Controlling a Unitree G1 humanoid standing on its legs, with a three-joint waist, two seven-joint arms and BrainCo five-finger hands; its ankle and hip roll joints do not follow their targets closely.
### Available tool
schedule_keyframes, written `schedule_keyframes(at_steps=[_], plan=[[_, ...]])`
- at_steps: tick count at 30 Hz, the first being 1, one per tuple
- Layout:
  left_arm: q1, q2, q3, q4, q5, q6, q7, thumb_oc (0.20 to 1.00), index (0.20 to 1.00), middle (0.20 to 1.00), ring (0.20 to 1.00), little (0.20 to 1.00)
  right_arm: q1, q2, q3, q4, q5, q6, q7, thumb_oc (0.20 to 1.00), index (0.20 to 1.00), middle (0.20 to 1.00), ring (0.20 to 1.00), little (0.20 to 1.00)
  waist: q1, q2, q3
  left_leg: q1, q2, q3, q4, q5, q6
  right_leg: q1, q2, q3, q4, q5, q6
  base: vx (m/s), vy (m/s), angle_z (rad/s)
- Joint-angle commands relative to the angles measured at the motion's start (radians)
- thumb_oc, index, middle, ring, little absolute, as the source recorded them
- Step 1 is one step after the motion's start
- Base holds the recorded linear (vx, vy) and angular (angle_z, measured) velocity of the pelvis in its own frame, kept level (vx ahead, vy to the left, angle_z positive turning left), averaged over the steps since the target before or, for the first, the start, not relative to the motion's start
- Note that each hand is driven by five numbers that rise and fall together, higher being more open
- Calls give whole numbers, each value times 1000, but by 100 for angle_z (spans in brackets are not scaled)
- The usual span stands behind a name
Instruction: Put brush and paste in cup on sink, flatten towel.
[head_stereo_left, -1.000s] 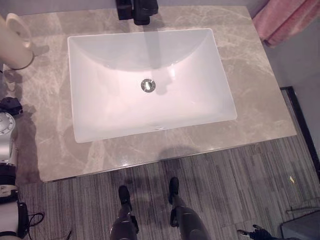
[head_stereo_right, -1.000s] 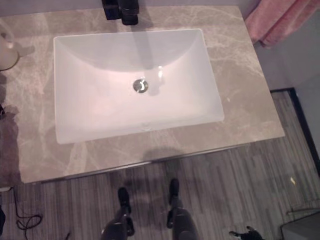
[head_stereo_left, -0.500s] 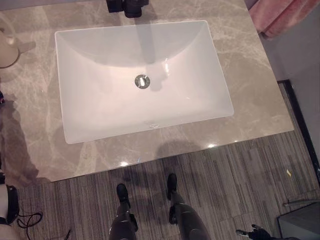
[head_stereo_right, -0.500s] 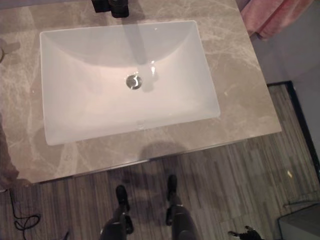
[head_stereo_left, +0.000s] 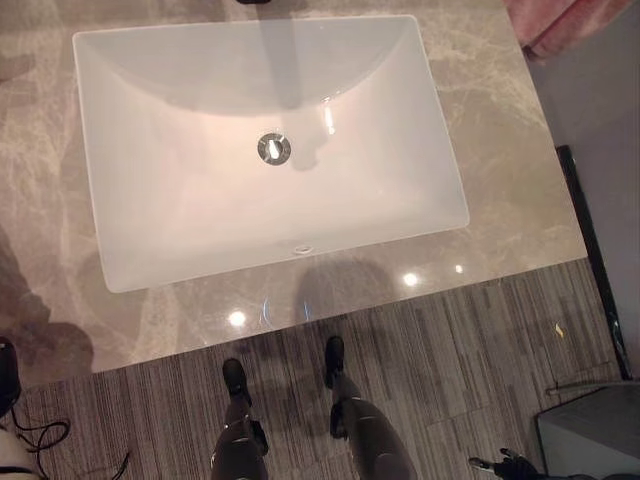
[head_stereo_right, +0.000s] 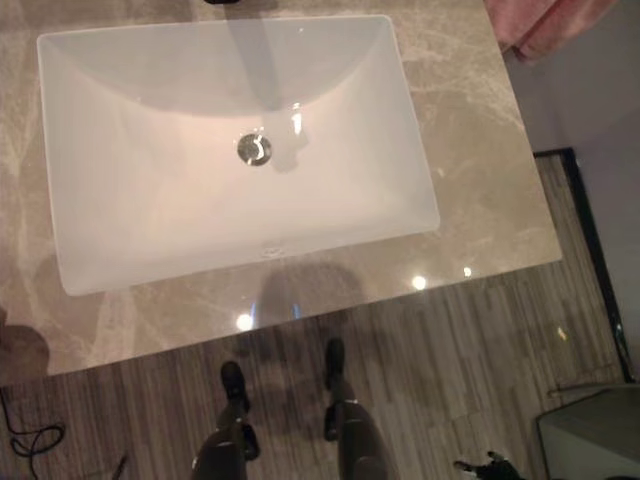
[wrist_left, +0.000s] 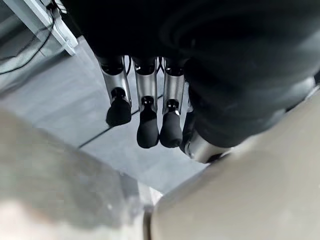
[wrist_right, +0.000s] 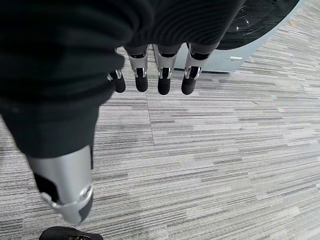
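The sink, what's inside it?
Inside the white sink only the round metal drain shows, with a shadow falling across the back of the basin. No brush, paste or cup lies in it. Whatever sits below the drain is hidden.

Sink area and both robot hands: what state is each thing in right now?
Sink basin: empty and dry-looking, drain uncovered.
Pink towel: bunched at the counter's far right corner, not flattened.
Left robot hand: fingers relaxed, holding nothing.
Right robot hand: fingers relaxed, holding nothing, hanging over the floor.
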Motion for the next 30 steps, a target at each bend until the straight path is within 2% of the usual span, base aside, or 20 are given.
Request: schedule_keyframes(at_steps=[1,8,18,30], plan=[[-31,36,-40,24,19,-20,18,200,200,200,200,200,6,-23,26,31,26,5,-2,1000,1000,1000,1000,1000,-5,-5,8,1,27,-57,1,20,-25,62,-119,10,-1,5,124,0,0,0],[-43,24,-52,19,32,-21,20,200,200,200,200,200,7,-24,25,25,33,0,-3,1000,1000,1000,1000,1000,-10,-5,8,-1,26,-54,1,19,-24,55,-120,13,-1,4,123,1,2,-1],[-73,-39,-71,-77,84,-12,42,200,200,200,200,200,6,-30,22,8,45,-1,2,1000,1000,1000,1000,1000,-18,10,21,-17,25,-49,1,21,-23,29,-119,29,-1,9,118,-1,-6,-3],[-70,-65,-64,-75,90,-9,44,200,200,200,200,200,16,-30,20,9,45,-3,5,1000,1000,1000,1000,1000,-21,19,25,-23,32,-44,1,26,-26,13,-110,41,-1,7,111,-4,-9,-3]])
